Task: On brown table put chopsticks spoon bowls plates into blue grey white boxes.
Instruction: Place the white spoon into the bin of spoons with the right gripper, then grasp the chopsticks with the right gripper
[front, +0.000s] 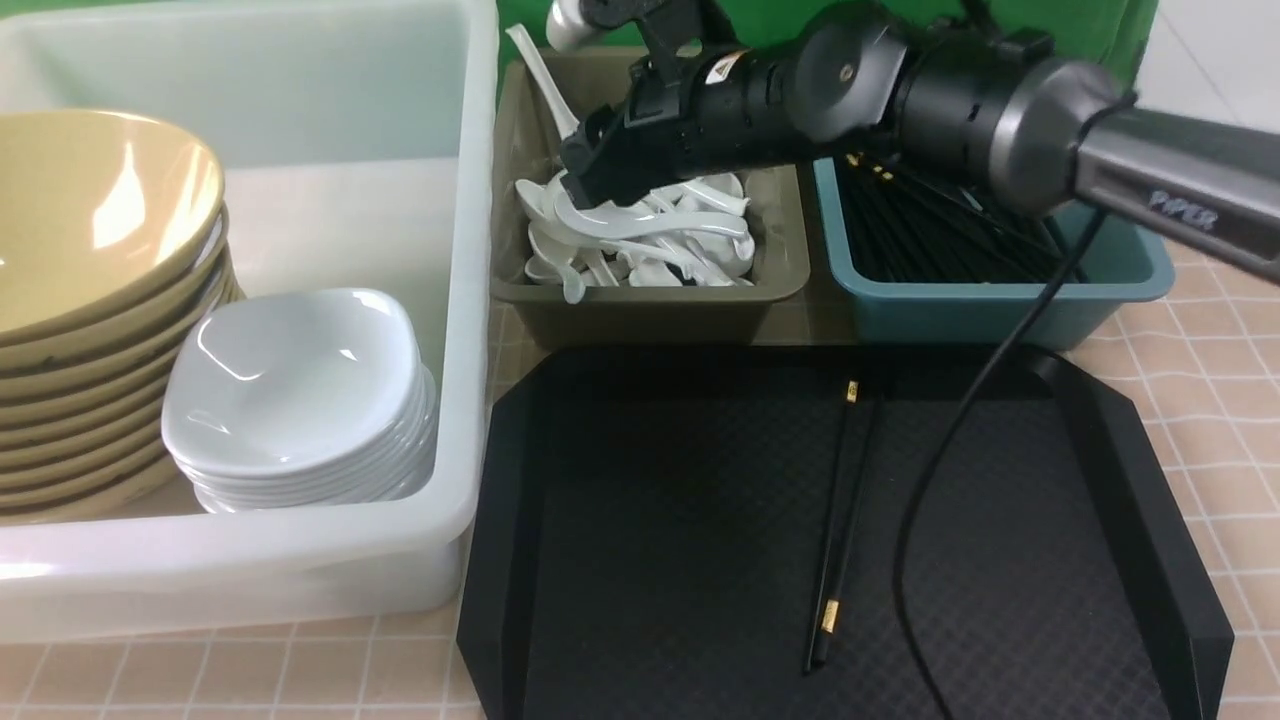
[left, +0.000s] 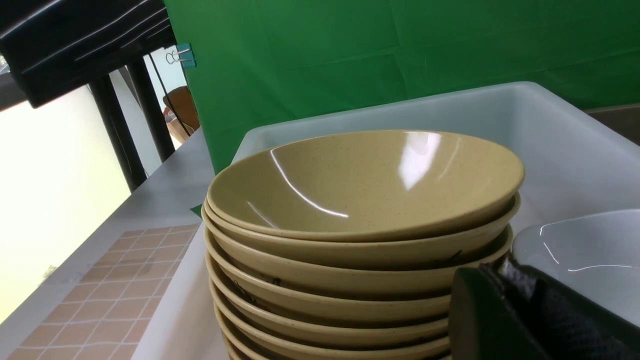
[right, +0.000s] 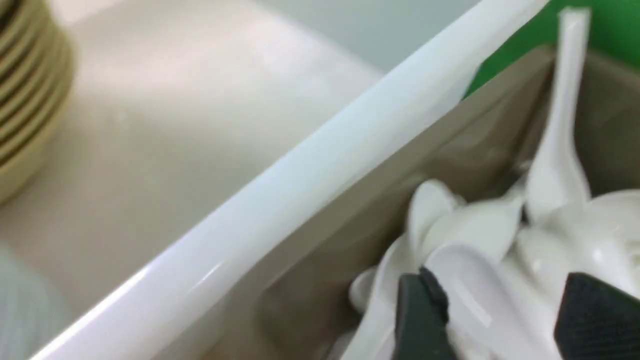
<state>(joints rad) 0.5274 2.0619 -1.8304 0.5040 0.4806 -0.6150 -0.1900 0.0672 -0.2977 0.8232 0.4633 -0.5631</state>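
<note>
Starting at the robot's left, Mia, what's sorted?

The white box (front: 470, 300) holds a stack of tan bowls (front: 90, 230) with white plates (front: 300, 390) just beside it, Tom. The left gripper (left: 505, 310) shows only as a dark edge near those bowls in its wrist view. It's shut, with nothing in it.

And the middle?

The grey box (front: 640, 310) is heaped with white spoons (front: 650, 240). The right gripper (front: 580, 185) hangs low over that heap, its fingers (right: 420, 320) spread wide. One spoon lies between them, but nothing looks pinched.

So what remains?

A pair of black chopsticks (front: 845, 520), lying side by side on the black tray (front: 650, 520), in front of the blue box (front: 1000, 300) that already holds many others.

How will they handle?

Light, stiff and thin, I'd judge, with a slick finish, so they could roll or slip apart. I'd close across both sticks near their middle, square to their length, so neither end droops. They lie flat on the textured tray, so the fingertips must come right down to its surface.
</note>
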